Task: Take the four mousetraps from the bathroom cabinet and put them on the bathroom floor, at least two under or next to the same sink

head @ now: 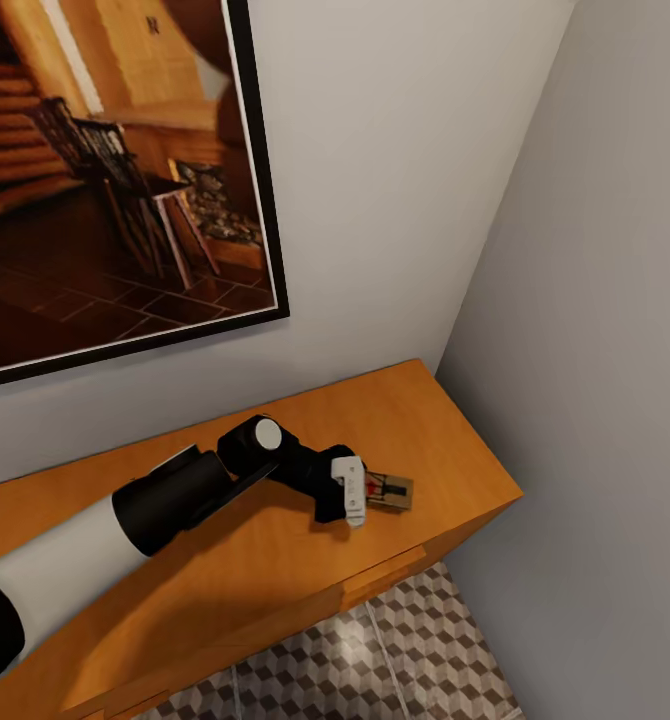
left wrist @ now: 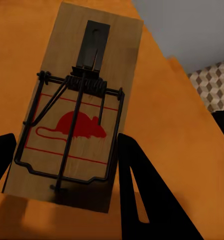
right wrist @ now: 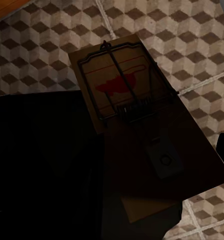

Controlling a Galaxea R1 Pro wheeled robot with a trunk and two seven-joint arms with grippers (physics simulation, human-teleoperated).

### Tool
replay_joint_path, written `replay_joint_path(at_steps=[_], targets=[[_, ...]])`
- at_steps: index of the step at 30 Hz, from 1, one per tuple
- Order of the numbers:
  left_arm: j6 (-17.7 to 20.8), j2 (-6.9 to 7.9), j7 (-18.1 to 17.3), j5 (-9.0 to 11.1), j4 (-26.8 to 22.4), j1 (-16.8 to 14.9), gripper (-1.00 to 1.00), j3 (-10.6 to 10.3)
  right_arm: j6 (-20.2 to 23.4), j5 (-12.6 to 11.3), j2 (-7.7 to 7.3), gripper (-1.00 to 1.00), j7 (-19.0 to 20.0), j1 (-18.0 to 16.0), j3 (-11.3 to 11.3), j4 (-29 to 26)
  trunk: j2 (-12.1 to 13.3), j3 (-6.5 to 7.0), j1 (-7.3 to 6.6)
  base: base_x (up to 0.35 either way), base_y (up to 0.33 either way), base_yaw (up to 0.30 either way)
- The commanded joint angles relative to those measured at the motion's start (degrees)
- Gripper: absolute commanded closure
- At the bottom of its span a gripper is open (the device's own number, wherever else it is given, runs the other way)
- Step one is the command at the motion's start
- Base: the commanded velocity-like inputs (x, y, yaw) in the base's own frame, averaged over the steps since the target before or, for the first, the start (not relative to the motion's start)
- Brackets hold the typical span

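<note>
Head view, lower centre: left pincer (head: 367, 494) spread apart around mousetrap (head: 389, 491) lying flat on cabinet (head: 445, 430) top, long axis in line with fingers. Right pincer clamped on second mousetrap (right wrist: 137, 130) above bathroom floor (right wrist: 192, 30).

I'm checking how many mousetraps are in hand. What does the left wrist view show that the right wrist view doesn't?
Left wrist view: a mousetrap on the cabinet top, between the left gripper's dark fingers. Right wrist view: a second mousetrap, partly shadowed, in front of the floor tiles. Both: one trap with wire and a red mouse mark.
</note>
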Motion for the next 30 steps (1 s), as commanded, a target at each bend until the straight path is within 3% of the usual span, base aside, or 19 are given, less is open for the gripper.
replay_joint_path(at_steps=[1,6,8,14,30], targets=[[0.43,0.03,-0.21,-0.40,-0.40,-0.06,1.00,0.29,-0.25,-0.62,0.01,1.00,0.43,-0.04,0.09,0.10,-0.09,-0.09,0.03,0.000,0.000,0.000],[3.42,0.14,-0.76,-0.40,-3.57,-0.06,1.00,3.65,-0.31,-0.62,0.07,1.00,0.43,-0.04,0.10,0.06,-0.09,-0.09,0.03,0.000,0.000,0.000],[4.93,1.24,-3.03,-0.47,-5.67,-0.06,1.00,4.14,-0.32,-0.62,0.08,1.00,0.43,-0.04,0.13,0.05,-0.09,-0.09,0.03,0.000,0.000,0.000],[6.81,3.20,-6.09,-1.66,-8.97,-0.06,1.00,4.44,-0.32,-0.61,0.13,1.00,0.44,-0.04,0.14,0.02,-0.09,-0.09,0.03,0.000,0.000,0.000],[7.11,4.36,-6.43,-2.41,-9.42,-0.06,1.00,4.17,-0.32,-0.62,-0.25,1.00,0.09,-0.04,0.09,0.01,-0.09,-0.09,0.03,-0.032,-0.027,0.000]])
